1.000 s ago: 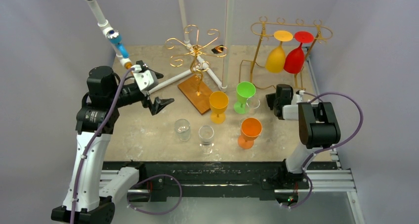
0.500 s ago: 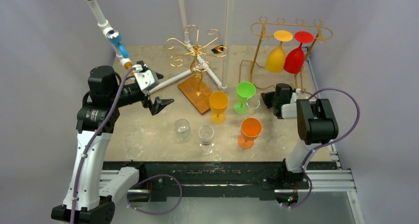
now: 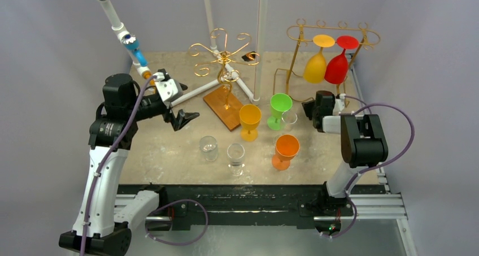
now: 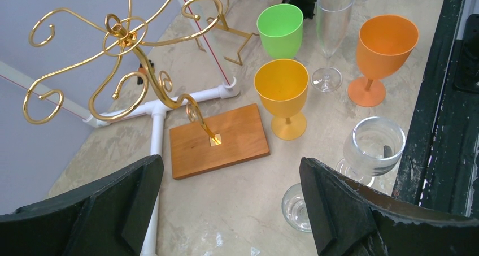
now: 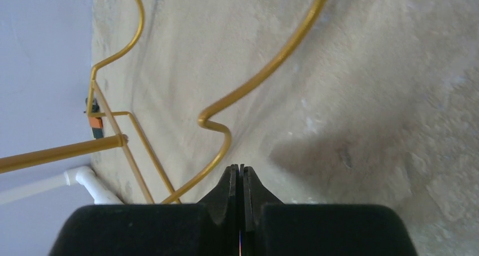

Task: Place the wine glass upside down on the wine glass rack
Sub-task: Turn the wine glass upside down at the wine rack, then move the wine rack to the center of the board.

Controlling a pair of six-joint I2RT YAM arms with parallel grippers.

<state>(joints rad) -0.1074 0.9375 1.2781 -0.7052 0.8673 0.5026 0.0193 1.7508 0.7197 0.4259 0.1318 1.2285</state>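
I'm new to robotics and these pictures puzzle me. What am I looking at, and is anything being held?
Two robot arms stand at the near edge of a table. One picture looks down from above; the other two come from a camera on each wrist. The left hand is open, holding nothing; the right hand is shut, also empty, near the straight gold rack, where a yellow glass and a red glass hang upside down. On the table: a green glass, an amber glass, an orange glass, three clear glasses, and a spiral rack.
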